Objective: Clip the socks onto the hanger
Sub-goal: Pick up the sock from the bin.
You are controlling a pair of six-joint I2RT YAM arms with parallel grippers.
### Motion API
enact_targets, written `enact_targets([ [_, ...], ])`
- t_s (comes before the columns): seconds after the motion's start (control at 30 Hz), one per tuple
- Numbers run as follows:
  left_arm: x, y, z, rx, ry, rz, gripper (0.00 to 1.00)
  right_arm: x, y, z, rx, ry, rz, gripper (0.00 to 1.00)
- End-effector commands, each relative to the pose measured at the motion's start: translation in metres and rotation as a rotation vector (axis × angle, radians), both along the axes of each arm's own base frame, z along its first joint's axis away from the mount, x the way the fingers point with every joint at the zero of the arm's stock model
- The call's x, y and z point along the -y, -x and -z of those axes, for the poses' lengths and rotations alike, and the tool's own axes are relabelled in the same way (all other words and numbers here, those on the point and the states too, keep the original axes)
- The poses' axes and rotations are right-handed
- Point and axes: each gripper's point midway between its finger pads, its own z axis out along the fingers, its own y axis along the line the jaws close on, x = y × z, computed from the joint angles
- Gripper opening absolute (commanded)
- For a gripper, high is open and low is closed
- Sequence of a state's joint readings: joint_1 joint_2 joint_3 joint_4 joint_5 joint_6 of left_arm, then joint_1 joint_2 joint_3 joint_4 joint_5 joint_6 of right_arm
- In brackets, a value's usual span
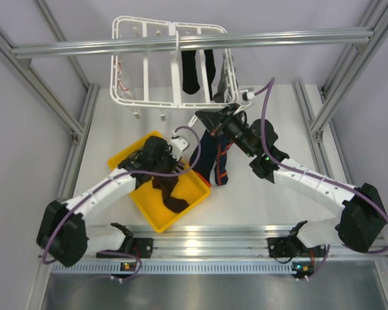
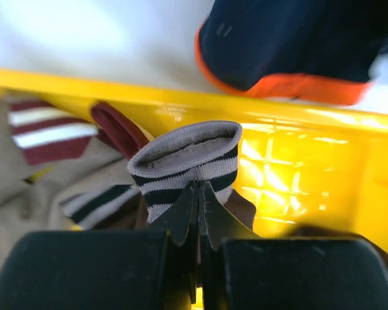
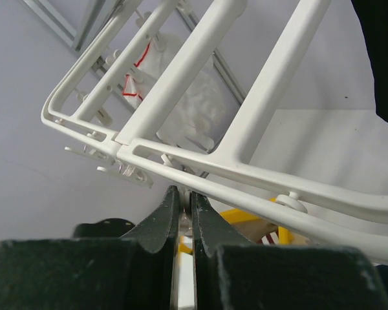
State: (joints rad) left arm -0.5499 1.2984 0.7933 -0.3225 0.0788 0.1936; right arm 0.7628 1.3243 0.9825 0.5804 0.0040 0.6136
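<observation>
Where the left arm dips into the yellow tray (image 2: 310, 168), the left gripper (image 2: 199, 194) is clenched on the cuff of a grey striped sock (image 2: 184, 152), its fingers pinching the black-and-white banded fabric just below the open top. Beside that sock in the tray lies a tan sock with maroon and white bands (image 2: 45, 132). Just beyond the tray's far wall sits a navy sock with orange trim (image 2: 297, 39). From overhead it runs between the tray and the right arm, though I cannot tell whether it dangles or lies flat on the table (image 1: 278, 206).

The right gripper (image 3: 181, 194) is up at the near edge of the white hanger (image 3: 275, 77), right under its frame. Its jaws are pressed almost together, and a white piece of the hanger is caught between them. The hanger hangs from an aluminium bar (image 1: 84, 46) across the back of the rig, and two black socks (image 1: 195, 71) dangle from it near its middle.
</observation>
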Motion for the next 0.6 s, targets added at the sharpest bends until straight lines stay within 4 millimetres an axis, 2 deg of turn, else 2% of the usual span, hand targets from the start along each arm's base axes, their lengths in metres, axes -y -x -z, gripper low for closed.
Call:
enact_targets([
  [0.0, 0.011, 0.02, -0.038, 0.066, 0.112, 0.103, 0.0, 0.007, -0.003, -0.012, 0.036, -0.014, 0.023, 0.0],
  [0.03, 0.009, 0.025, -0.048, 0.097, 0.13, 0.112, 0.0, 0.007, -0.003, -0.012, 0.037, -0.016, 0.025, 0.0],
  [0.1, 0.007, 0.036, -0.049, 0.119, 0.143, 0.151, 0.0, 0.008, -0.003, -0.014, 0.037, -0.02, 0.026, 0.0],
  [0.13, 0.007, 0.038, -0.062, 0.173, 0.173, 0.164, 0.0, 0.007, -0.002, -0.014, 0.039, -0.023, 0.021, 0.0],
  [0.2, 0.007, 0.045, -0.064, 0.201, 0.199, 0.18, 0.0, 0.008, -0.002, -0.015, 0.04, -0.025, 0.02, 0.0],
  [0.43, 0.013, 0.05, -0.127, 0.386, 0.333, 0.217, 0.0, 0.004, 0.002, -0.015, 0.049, -0.019, -0.007, 0.0],
  [0.47, 0.015, 0.049, -0.143, 0.414, 0.353, 0.219, 0.0, 0.004, 0.003, -0.016, 0.055, -0.023, -0.011, 0.0],
  [0.53, 0.018, 0.046, -0.155, 0.428, 0.369, 0.223, 0.0, 0.002, 0.004, -0.014, 0.054, -0.02, -0.025, 0.0],
  [0.57, 0.019, 0.044, -0.168, 0.447, 0.38, 0.218, 0.0, 0.001, 0.003, -0.013, 0.052, -0.018, -0.025, 0.0],
])
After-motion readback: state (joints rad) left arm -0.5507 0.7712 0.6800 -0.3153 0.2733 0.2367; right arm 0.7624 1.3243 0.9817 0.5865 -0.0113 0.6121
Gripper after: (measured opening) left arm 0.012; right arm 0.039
